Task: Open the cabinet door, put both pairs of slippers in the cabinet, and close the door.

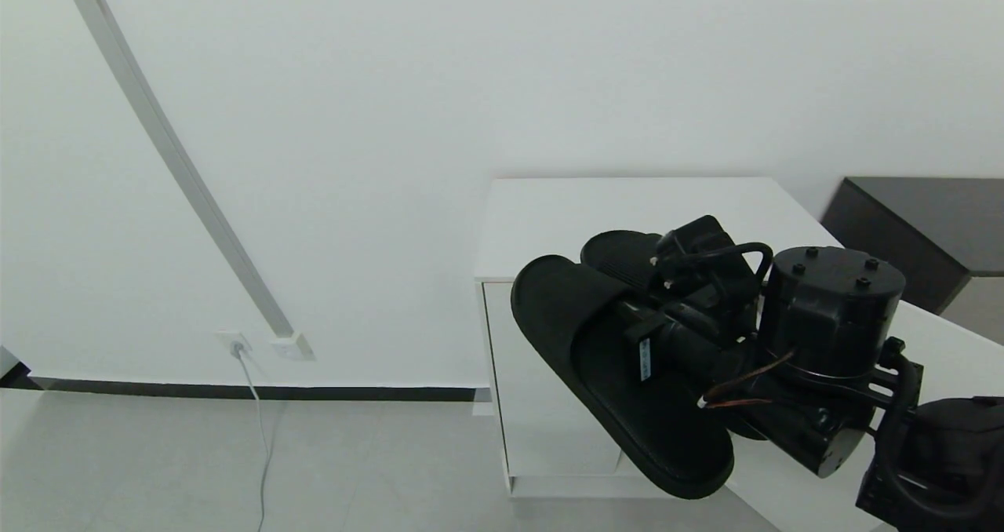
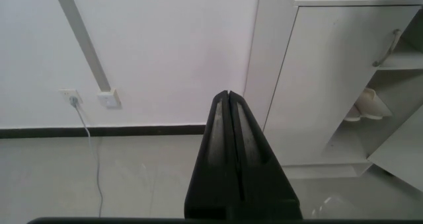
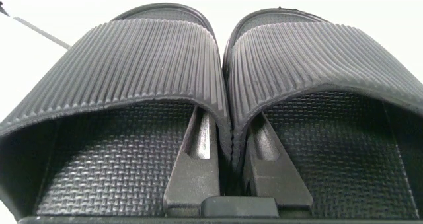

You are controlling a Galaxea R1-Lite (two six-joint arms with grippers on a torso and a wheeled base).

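A pair of black slippers [image 1: 620, 359] hangs in the air in front of the white cabinet [image 1: 627, 202], toes pointing left and toward the wall. My right gripper [image 1: 663, 320] is shut on the pair. In the right wrist view one finger [image 3: 198, 164] sits inside each slipper [image 3: 211, 72], pinching the inner strap walls together. My left gripper [image 2: 229, 98] is shut with nothing in it, held low to the cabinet's left. The left wrist view shows the cabinet door [image 2: 330, 85] with its handle [image 2: 388, 47], shut. A light-coloured pair of slippers [image 2: 370, 106] lies on a shelf in the open compartment beside it.
A wall socket [image 1: 234, 345] with a grey cable running to the floor sits left of the cabinet, under a slanted white conduit [image 1: 172, 155]. A dark piece of furniture [image 1: 925, 226] stands at the back right. Bare floor [image 1: 235, 461] stretches left of the cabinet.
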